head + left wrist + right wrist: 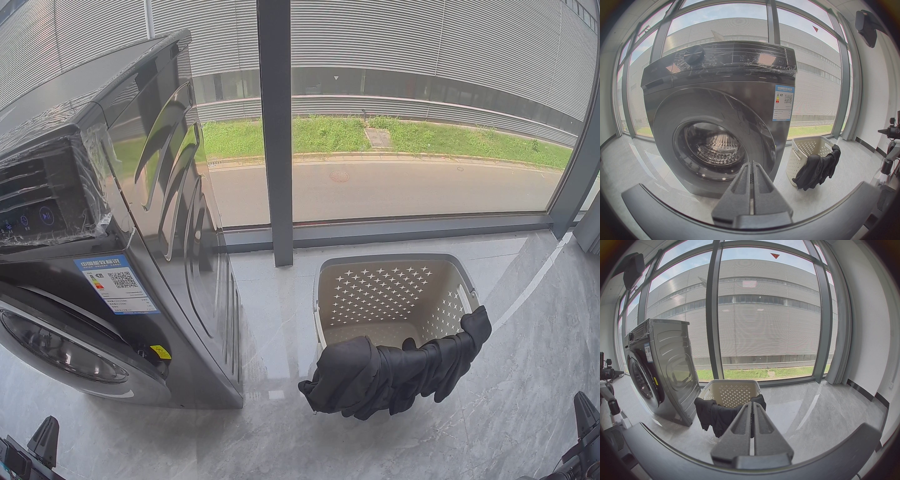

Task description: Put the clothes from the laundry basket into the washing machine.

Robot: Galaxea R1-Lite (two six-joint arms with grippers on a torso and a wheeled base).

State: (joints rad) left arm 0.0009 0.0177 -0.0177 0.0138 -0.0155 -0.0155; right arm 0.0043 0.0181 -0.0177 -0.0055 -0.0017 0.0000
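Left end effector (752, 165) has its two dark fingers pressed together, with nothing between them, and it hangs low above the floor (375, 450). Straight ahead of it stands the washing machine (718, 93), a dark grey front-loader whose round door (711, 147) stands ajar, the steel drum showing through the glass. Clear plastic film (734, 62) wraps the machine's control panel, and a blue-and-white sticker (783, 102) sits on the front, above and to the right of the door as seen from this end effector. Right end effector (753, 405) is likewise pressed together and carries nothing. Directly in front of it, a little way off, is the laundry basket (387, 265), a cream plastic tub with star-shaped holes in its walls, standing on the floor beside the machine's right flank and apart from it. One black garment (387, 375) is draped over the basket's rim on the side nearest both end effectors, part of it hanging down the outside wall and part lying inside. Neither end effector touches it. Beyond the basket and the machine rises a tall window (768, 318) with a dark vertical post (276, 131).
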